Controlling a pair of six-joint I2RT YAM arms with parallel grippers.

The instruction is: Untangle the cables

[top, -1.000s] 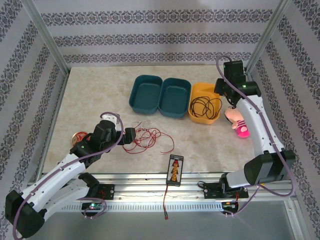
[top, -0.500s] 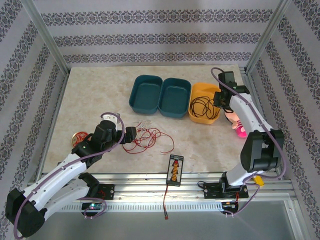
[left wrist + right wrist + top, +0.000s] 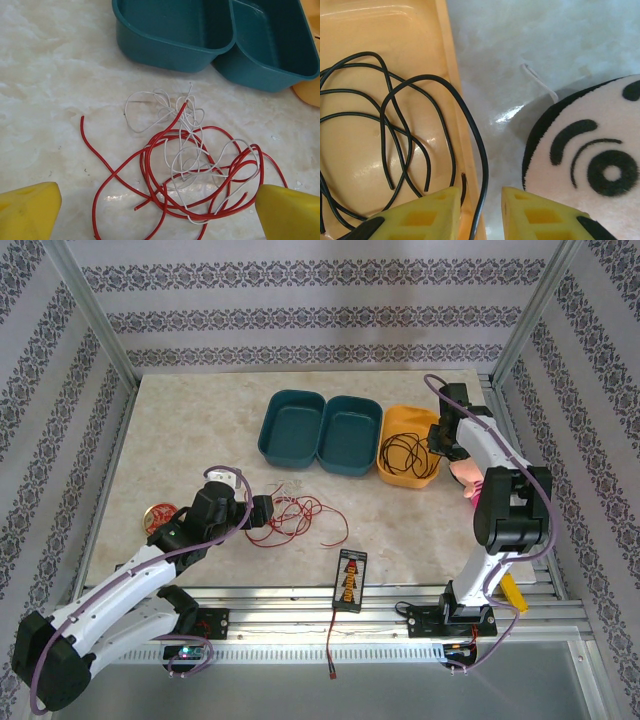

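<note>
A red cable (image 3: 148, 170) and a whitish cable (image 3: 186, 116) lie tangled together on the marble table. My left gripper (image 3: 160, 212) hovers over them, open wide, one yellow finger on each side of the tangle; in the top view the left gripper (image 3: 262, 510) sits just left of the red cable (image 3: 295, 518). The black cable (image 3: 405, 452) lies coiled in the yellow bin (image 3: 405, 478). One loop of the black cable (image 3: 485, 172) hangs over the bin's rim and runs between the fingers of my right gripper (image 3: 480, 195), which stand narrowly apart without pinching it.
Two teal bins (image 3: 290, 425) (image 3: 350, 435) stand behind the tangle, left of the yellow one. A plush doll (image 3: 590, 150) lies right of the yellow bin, close to my right fingers. A small black device (image 3: 350, 580) with a red lead rests at the front edge.
The right arm has folded in and brought its gripper down to the yellow bin's right rim, its jaws narrowing around the black loop. The left arm has barely moved.
</note>
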